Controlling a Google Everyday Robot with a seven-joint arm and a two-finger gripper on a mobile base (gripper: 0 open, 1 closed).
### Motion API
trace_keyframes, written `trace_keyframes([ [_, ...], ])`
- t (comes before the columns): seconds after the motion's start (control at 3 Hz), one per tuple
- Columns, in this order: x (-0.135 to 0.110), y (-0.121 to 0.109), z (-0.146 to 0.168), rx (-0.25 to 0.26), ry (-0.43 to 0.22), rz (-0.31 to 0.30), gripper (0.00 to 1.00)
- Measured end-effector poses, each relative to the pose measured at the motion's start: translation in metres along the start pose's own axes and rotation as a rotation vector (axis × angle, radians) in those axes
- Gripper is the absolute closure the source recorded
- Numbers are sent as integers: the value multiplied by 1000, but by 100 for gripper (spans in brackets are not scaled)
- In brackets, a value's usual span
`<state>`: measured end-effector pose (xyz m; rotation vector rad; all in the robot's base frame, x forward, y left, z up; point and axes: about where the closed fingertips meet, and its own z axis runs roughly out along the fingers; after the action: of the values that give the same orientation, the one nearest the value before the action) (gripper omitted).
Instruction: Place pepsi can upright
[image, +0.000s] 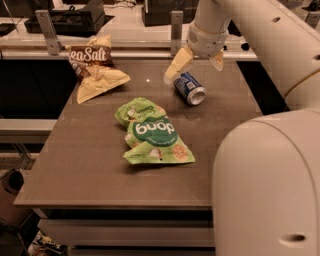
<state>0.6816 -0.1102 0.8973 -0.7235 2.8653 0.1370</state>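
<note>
Claw (197, 62) hung spread wide just above the pepsi can (190, 88), lying sideways on the desk (90, 165). Light, stiff, slick metal, probably rolls; I'd grab across its middle.

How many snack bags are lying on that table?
2: a Sea Salt bag far left and a green bag mid-table. The robot's body may hide more. The gripper hovers open above the pepsi can.

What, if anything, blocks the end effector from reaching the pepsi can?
Probably nothing, so yes: the open end effector hovers above the pepsi can, lying on its side; the green bag sits aside.
</note>
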Motion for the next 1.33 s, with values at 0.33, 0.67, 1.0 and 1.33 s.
trace_keyframes([
  [0.33,-8,-10,26,-29,21,48,0],
  [0.67,-14,-15,41,-44,28,72,0],
  [1.0,-17,-18,48,-46,29,82,0],
  [1.33,-19,-19,51,-45,30,82,0],
])
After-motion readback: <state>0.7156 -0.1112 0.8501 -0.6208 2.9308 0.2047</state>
